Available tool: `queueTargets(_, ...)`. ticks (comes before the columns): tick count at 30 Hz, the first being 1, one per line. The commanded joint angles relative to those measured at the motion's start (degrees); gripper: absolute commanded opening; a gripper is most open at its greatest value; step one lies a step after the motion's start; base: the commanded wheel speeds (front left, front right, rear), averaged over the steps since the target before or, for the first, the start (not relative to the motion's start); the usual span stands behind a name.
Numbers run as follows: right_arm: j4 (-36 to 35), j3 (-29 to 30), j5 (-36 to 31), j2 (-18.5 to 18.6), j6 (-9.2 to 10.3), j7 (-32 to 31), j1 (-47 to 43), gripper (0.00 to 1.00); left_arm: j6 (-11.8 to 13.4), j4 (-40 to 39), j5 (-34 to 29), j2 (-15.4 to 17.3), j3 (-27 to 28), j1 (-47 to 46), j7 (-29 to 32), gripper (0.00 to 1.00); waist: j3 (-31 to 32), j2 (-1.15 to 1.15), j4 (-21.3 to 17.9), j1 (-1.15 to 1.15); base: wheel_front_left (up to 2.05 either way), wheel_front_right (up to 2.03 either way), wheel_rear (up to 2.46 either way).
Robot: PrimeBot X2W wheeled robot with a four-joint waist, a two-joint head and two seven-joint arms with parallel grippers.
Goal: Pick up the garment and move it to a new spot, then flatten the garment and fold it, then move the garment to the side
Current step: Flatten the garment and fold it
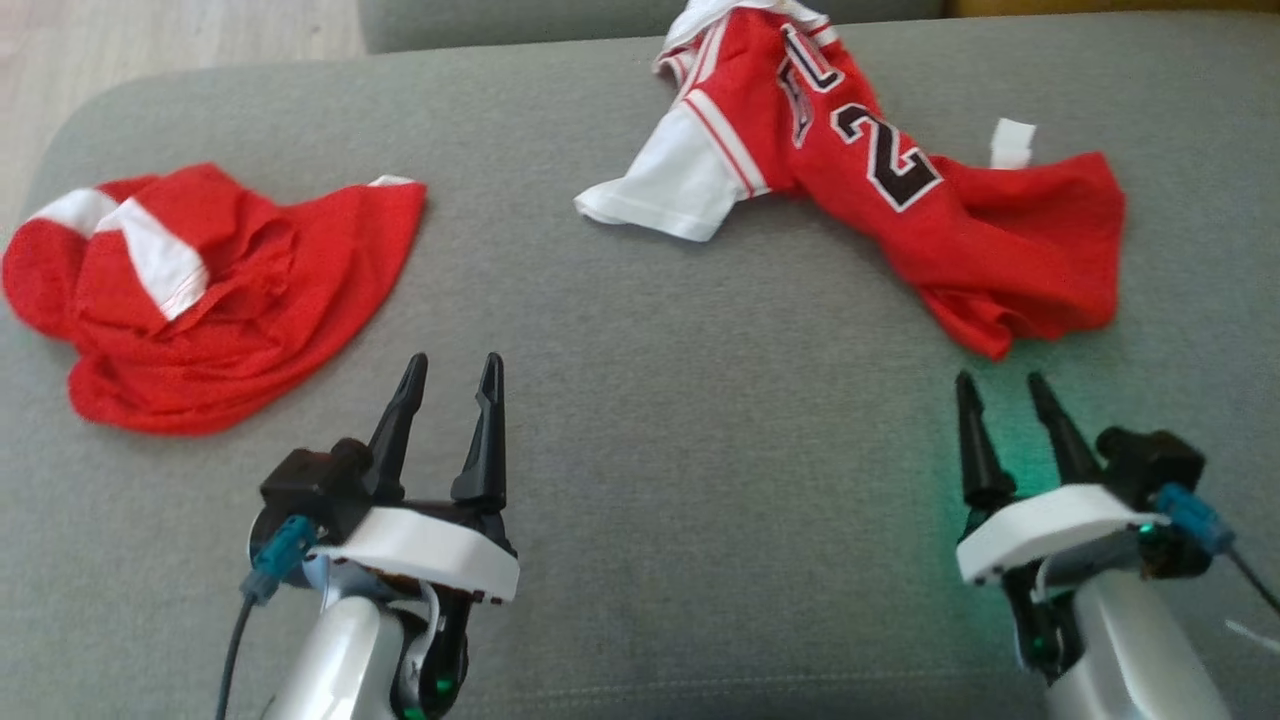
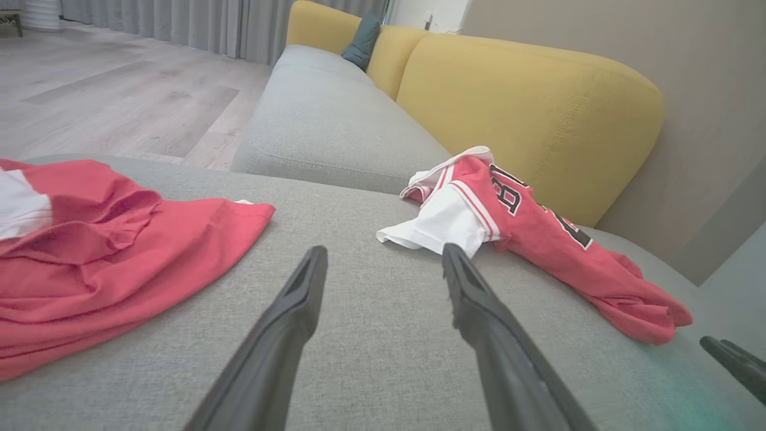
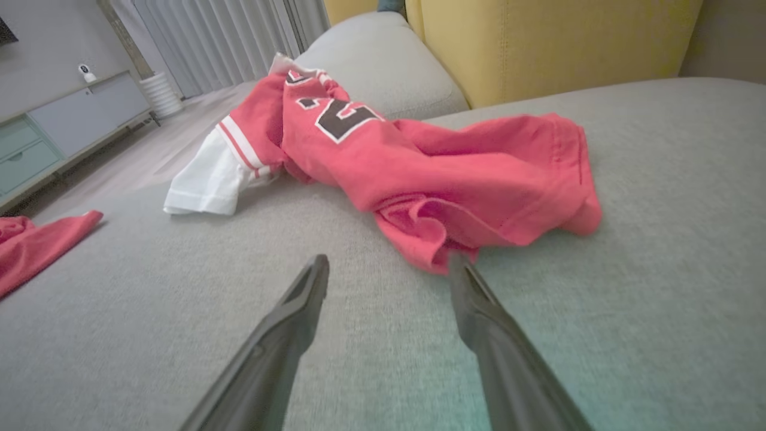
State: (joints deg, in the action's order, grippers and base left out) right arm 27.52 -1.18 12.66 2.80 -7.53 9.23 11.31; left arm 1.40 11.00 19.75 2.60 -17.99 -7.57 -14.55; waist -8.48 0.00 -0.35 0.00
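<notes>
Both arms hung low over a wide grey cushion (image 1: 640, 420), fingers pointing away from the robot; the left gripper (image 1: 455, 360) stood with its jaws fully apart and held nothing; the right gripper (image 1: 1000, 378) was just as wide open and equally empty, a green glow on the fabric beside it.

Two garments lay on the cushion, well apart from each other; the pictures did not settle which one the job meant. A red jersey (image 1: 1000, 240) sprawled crumpled ahead of the right gripper, stretching from the far edge of the cushion down toward that gripper; it carried dark numbers edged in white, a white sleeve (image 1: 670, 185) spread flat on its left side, and a small white tag (image 1: 1012, 143) sticking up near its right end. In the right wrist view its nearest bunched corner sat just beyond the right-hand fingertip, though whether the two touched could not be told.

A red shirt (image 1: 230, 290) with white patches lay in a loose heap on the left part of the cushion, beyond and to the left of the left gripper, clear of its fingers.

Behind the cushion stood a yellow sofa back (image 2: 526, 108) with a second grey seat (image 2: 335, 126) before it; a pale wood floor (image 2: 119, 90) and grey curtains (image 2: 179, 24) lay farther off.
</notes>
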Motion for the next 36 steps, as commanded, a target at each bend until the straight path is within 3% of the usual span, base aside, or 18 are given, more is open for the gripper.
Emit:
queueTargets(1,-0.6,-0.4,0.5,0.1,0.04,1.2,2.5,1.00,-0.3,-1.6,-0.3,0.3,1.3,-3.0,-0.4,1.00,-0.4,0.00,0.9,0.00,0.00,0.00,0.00)
queueTargets(11,7.5,3.8,2.1,0.1,0.04,2.5,7.5,1.00,-0.3,-1.4,-0.8,0.3,0.3,-3.6,-0.4,1.00,-1.6,0.00,3.5,0.00,0.00,0.00,0.00)
queueTargets(16,11.1,3.1,1.9,0.1,0.04,3.4,10.4,1.00,-0.5,-1.1,-1.6,0.3,0.7,-3.8,-0.4,1.00,-2.4,0.00,4.1,0.00,0.00,0.00,0.00)
queueTargets(17,11.8,2.8,1.6,0.1,0.04,3.5,10.9,0.91,-0.5,-1.1,-1.7,0.3,0.8,-3.9,-0.4,1.00,-2.5,0.00,4.2,0.00,0.00,0.00,0.00)
queueTargets(18,12.4,2.5,1.2,0.1,0.04,3.6,11.4,0.26,-0.6,-1.1,-1.8,0.3,0.8,-3.9,-0.4,1.00,-2.6,0.00,4.2,0.00,0.00,0.00,0.00)
queueTargets(19,12.7,2.1,0.7,0.1,0.04,3.9,11.8,0.00,-0.6,-1.0,-1.8,0.3,0.9,-3.9,-0.4,1.00,-2.6,0.00,4.2,0.00,0.00,0.00,0.00)
queueTargets(27,9.5,-3.1,-1.2,0.1,0.04,5.2,11.0,0.00,-0.5,-0.4,-1.5,0.3,1.9,-3.0,-0.4,1.00,0.3,0.00,1.9,0.00,0.00,0.00,0.00)
queueTargets(36,-6.4,-4.7,-0.2,1.5,0.04,-0.9,1.9,0.00,-0.2,-1.1,-0.6,0.3,3.4,-0.4,-0.4,1.00,4.9,0.00,-4.1,0.00,0.00,0.00,0.00)
